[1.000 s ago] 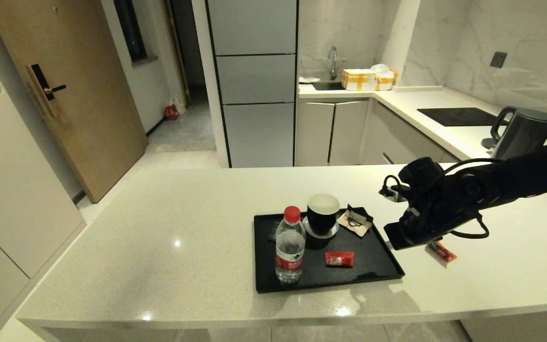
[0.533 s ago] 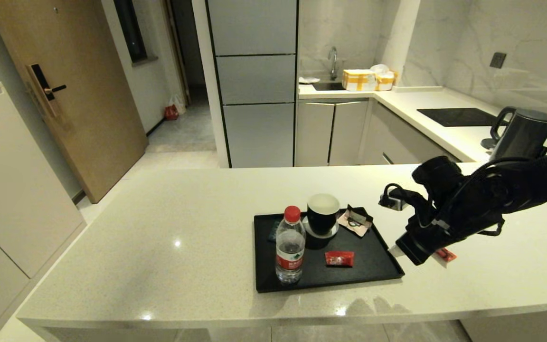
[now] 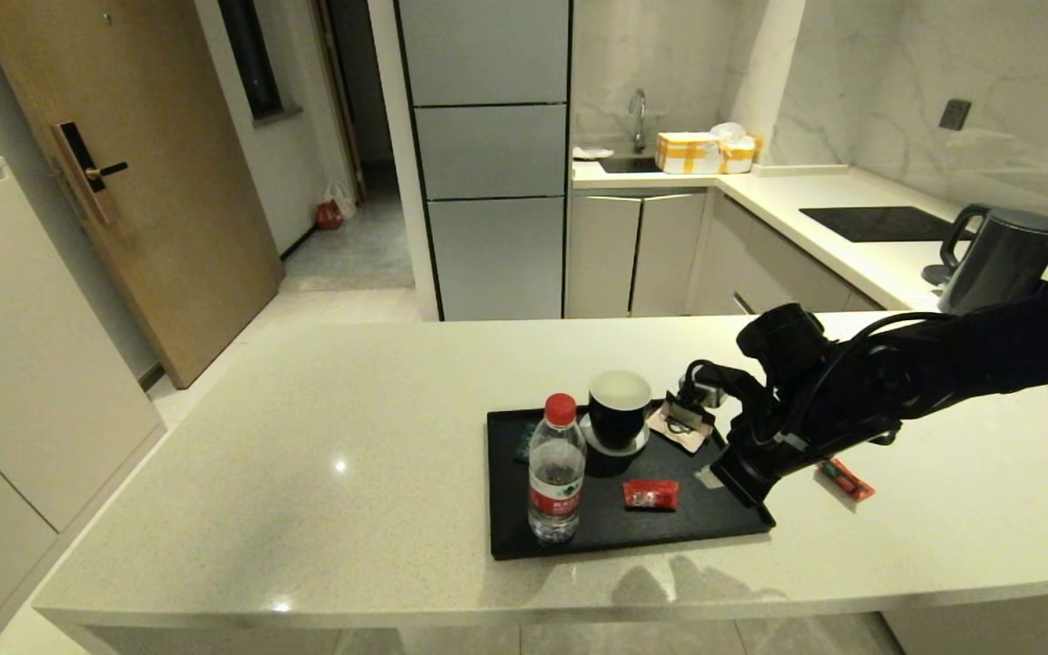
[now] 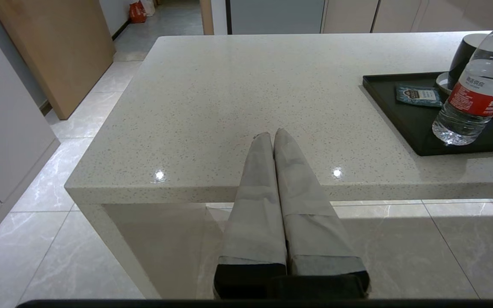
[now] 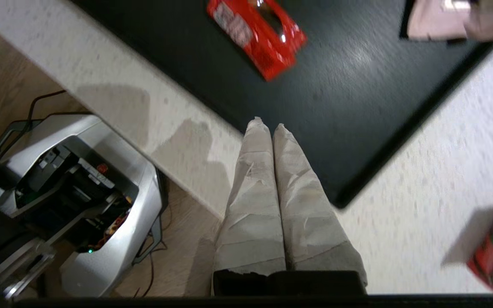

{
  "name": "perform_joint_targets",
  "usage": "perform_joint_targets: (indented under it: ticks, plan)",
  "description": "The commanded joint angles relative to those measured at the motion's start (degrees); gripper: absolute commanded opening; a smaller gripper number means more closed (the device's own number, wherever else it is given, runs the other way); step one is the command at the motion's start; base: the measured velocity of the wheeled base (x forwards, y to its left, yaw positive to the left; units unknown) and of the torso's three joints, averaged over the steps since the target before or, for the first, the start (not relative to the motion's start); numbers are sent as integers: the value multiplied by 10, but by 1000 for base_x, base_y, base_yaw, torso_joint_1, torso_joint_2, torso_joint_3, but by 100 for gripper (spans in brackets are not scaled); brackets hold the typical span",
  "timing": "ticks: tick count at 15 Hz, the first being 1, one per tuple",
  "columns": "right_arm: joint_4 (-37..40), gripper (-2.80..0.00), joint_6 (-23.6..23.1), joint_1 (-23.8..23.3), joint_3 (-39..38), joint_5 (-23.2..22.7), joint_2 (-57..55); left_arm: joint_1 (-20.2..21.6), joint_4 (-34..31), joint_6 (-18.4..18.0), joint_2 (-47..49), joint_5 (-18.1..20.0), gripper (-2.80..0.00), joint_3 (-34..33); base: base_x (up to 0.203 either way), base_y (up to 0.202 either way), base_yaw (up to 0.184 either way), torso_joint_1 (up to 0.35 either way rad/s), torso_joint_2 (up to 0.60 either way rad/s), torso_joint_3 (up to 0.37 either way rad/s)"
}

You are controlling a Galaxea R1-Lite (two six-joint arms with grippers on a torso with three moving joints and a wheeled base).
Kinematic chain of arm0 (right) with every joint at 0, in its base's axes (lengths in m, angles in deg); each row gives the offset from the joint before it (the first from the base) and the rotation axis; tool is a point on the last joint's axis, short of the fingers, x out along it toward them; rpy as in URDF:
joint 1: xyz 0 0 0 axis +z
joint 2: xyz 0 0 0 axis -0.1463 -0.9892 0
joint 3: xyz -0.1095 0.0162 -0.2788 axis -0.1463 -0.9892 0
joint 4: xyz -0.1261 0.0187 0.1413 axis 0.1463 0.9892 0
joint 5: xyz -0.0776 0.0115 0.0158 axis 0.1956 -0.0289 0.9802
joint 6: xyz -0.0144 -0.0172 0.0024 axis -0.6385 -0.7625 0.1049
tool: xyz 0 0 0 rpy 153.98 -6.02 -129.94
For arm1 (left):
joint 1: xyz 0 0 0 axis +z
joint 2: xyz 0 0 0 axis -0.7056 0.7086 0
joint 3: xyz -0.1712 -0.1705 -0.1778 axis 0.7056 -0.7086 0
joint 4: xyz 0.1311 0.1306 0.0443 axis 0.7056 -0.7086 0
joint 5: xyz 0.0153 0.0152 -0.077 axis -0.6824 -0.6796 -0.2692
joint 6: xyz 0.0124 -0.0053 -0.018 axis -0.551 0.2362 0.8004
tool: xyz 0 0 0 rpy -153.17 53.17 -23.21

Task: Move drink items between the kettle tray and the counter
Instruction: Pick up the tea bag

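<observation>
Head view first: the right gripper (image 3: pixel 731 480) hangs over the near right corner of the shallow black rectangular tray (image 3: pixel 510 537), its 2 cloth-wrapped fingers (image 5: pixel 253 171) pressed together and holding nothing. 1 small flat red foil sachet (image 3: pixel 650 495) lies flat on the tray floor, just beside the gripper and towards the clear red-capped water bottle (image 3: pixel 556 482). The other red foil sachet (image 3: pixel 845 479) lies out on the glossy off-white speckled stone counter (image 3: pixel 306 455), apart from the tray on its right side.

From where the arm sits, I would say it is lining up on the tray sachet, which is the nearer of the 2 along its pointing direction. The right wrist view bears that out: the tray sachet (image 5: pixel 257 36) sits ahead of the closed tips, with bare tray between them. The jaws would have to spread before any pick, and a packet that thin and flat leaves little edge to catch, so a low, square descent looks necessary.

The black cup with white inside (image 3: pixel 619 409) stands behind the bottle, clear of the likely path. The left gripper (image 4: pixel 272 137) is parked, fingers together, off the counter's near edge, well apart from the tray.
</observation>
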Motion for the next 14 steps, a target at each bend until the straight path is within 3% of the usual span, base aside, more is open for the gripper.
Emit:
perform_joint_targets:
  ticks: [1, 14]
  plan:
    - [-8, -280, -2, 11, 20, -1, -38, 0, 0, 0, 0, 0, -280, 0, 0, 0, 0, 0, 0, 0]
    - [-9, -280, -13, 28, 112, -2, -124, 0, 0, 0, 0, 0, -280, 0, 0, 0, 0, 0, 0, 0]
